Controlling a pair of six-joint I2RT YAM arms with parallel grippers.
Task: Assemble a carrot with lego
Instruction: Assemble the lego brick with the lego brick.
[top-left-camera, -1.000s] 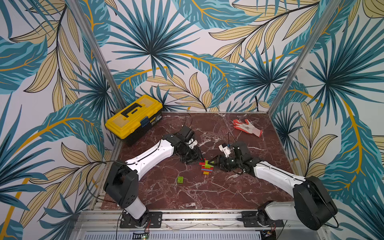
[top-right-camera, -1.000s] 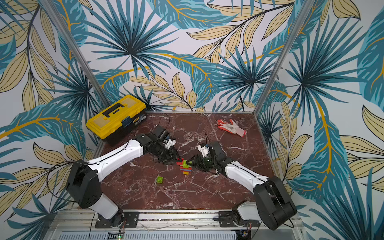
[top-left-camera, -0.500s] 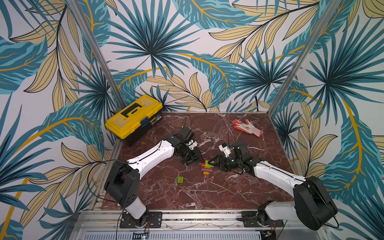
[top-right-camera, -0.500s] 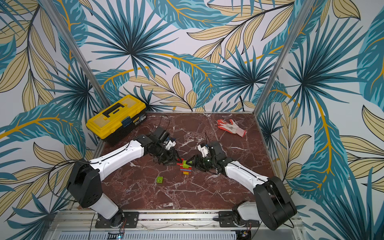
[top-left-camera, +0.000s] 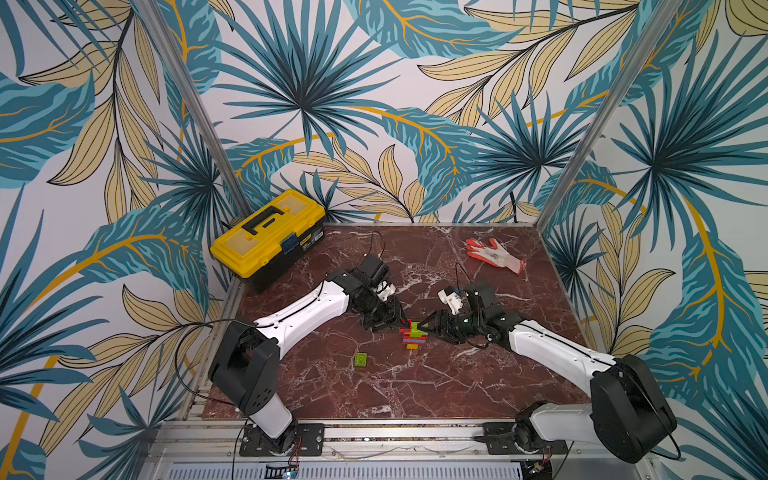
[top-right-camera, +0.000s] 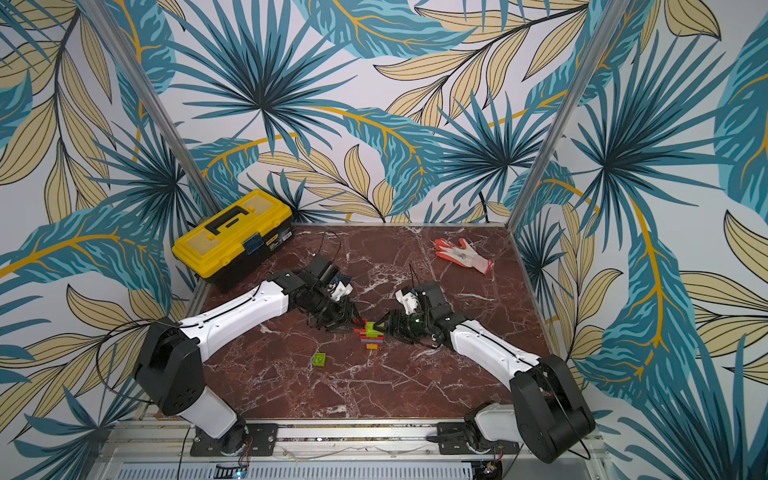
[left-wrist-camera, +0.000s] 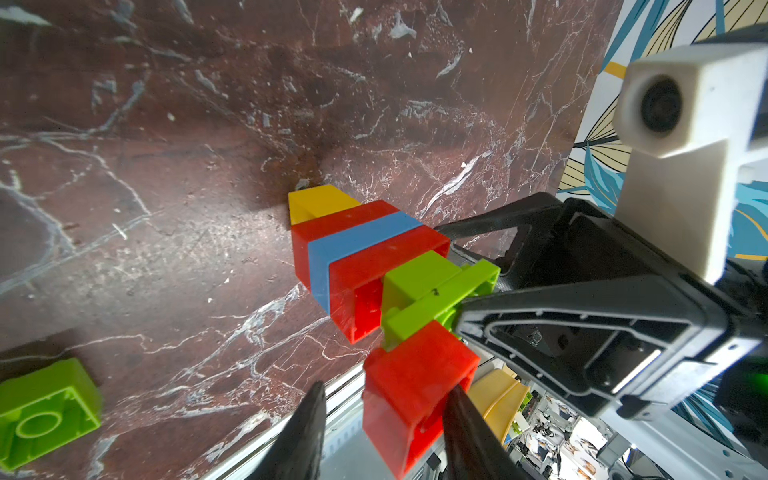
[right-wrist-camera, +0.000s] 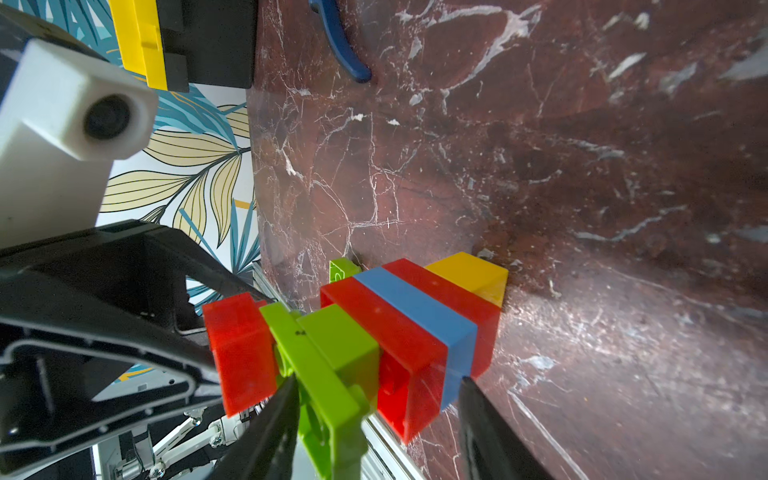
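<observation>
**A:** Top views first. Where does the carrot (top-left-camera: 412, 336) sit?

**B:** Mid-frame on the table (top-left-camera: 415, 395), red-brown marble with white veins. The left gripper (top-left-camera: 401, 323) and right gripper (top-left-camera: 427, 326) meet at it from either side. It is glossy, with bands of red, lime, blue and yellow. A loose green brick (top-right-camera: 319, 360) lies apart, lower left of it.

**A:** Surroundings?

**B:** A yellow toolbox (top-left-camera: 270, 239) upper left, and an orange-and-white glove (top-left-camera: 494, 254) upper right.

**A:** Left wrist view?

**B:** The carrot is centre frame, tapered, with its yellow tip against the marble. It is smooth hard plastic with square edges, and hollow undersides show. At the bottom, the left gripper (left-wrist-camera: 384, 386) has its fingers apart, straddling the red top brick. One black finger touches it; a sliver of gap shows at the other.

**A:** Right wrist view?

**B:** The right gripper (right-wrist-camera: 376, 378) is open around the carrot, one finger at the thin green plate and one at the blue band. A blue pliers handle (right-wrist-camera: 345, 45) lies at the top edge.
</observation>
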